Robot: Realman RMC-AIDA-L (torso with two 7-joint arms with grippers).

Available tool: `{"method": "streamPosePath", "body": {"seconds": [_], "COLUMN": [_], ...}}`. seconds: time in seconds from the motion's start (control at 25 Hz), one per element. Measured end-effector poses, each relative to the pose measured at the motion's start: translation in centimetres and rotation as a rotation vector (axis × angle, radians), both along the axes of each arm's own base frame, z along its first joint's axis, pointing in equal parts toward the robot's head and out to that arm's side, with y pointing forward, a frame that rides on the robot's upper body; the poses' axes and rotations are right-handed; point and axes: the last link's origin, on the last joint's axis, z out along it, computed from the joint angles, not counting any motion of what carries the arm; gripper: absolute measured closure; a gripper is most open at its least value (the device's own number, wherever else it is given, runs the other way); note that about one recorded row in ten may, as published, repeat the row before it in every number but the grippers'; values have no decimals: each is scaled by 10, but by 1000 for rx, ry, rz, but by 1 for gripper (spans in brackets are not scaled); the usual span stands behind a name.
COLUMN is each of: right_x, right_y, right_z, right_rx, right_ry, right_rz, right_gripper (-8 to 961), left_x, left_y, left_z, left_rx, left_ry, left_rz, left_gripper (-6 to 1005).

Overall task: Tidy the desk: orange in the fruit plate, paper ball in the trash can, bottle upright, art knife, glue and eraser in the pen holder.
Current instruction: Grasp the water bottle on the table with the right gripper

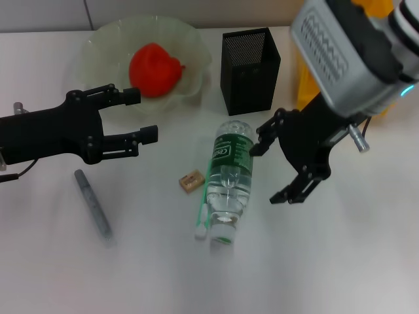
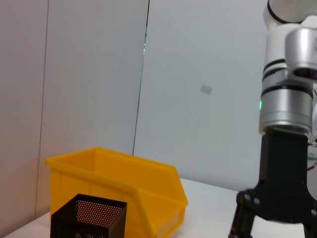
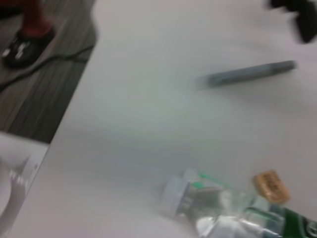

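Note:
The orange (image 1: 154, 69), reddish in colour, lies in the pale green fruit plate (image 1: 193, 46) at the back left. The clear bottle (image 1: 229, 175) with a green label lies on its side mid-table, cap (image 3: 176, 198) toward me. Beside it are the tan eraser (image 1: 191, 180) and a thin green-and-white stick, probably the glue (image 1: 202, 210). A grey pen-shaped art knife (image 1: 93, 204) lies at the left. My left gripper (image 1: 141, 115) hangs open just in front of the plate. My right gripper (image 1: 270, 172) is open just right of the bottle. The paper ball is out of view.
The black mesh pen holder (image 1: 249, 70) stands behind the bottle. A yellow bin (image 2: 119, 181) sits to its right, partly hidden by my right arm (image 1: 353, 59). The table's edge and floor (image 3: 34, 74) show in the right wrist view.

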Motion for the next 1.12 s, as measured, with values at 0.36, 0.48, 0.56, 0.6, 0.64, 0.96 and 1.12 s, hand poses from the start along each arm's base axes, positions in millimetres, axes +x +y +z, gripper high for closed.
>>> {"method": "streamPosePath", "body": {"seconds": [0.36, 0.48, 0.56, 0.6, 0.64, 0.96, 1.12], "right_x": [-10, -12, -16, -16, -18, -19, -18], "right_y": [-9, -10, -10, -10, -11, -23, -29], "right_z": [-15, -19, -28, -28, -35, -58, -61], "right_rx": [-139, -162, -175, -175, -182, -269, -315], "right_ry": [-36, -47, -53, -53, -38, 10, -12], "right_rz": [336, 409, 499, 499, 559, 744, 771], "right_gripper": [213, 216, 217, 218, 219, 225, 229], "left_x": [-6, -8, -11, -11, -12, -14, -13], "left_y": [-1, -1, -1, -1, 0, 3, 4], "left_z": [5, 6, 7, 7, 7, 9, 8], "left_rx": [13, 18, 21, 21, 23, 39, 43], "left_ry": [-18, -14, -11, -11, -9, -19, -26], "left_rz": [47, 61, 80, 80, 85, 121, 122], "left_gripper": [185, 185, 185, 185, 185, 185, 184]}}
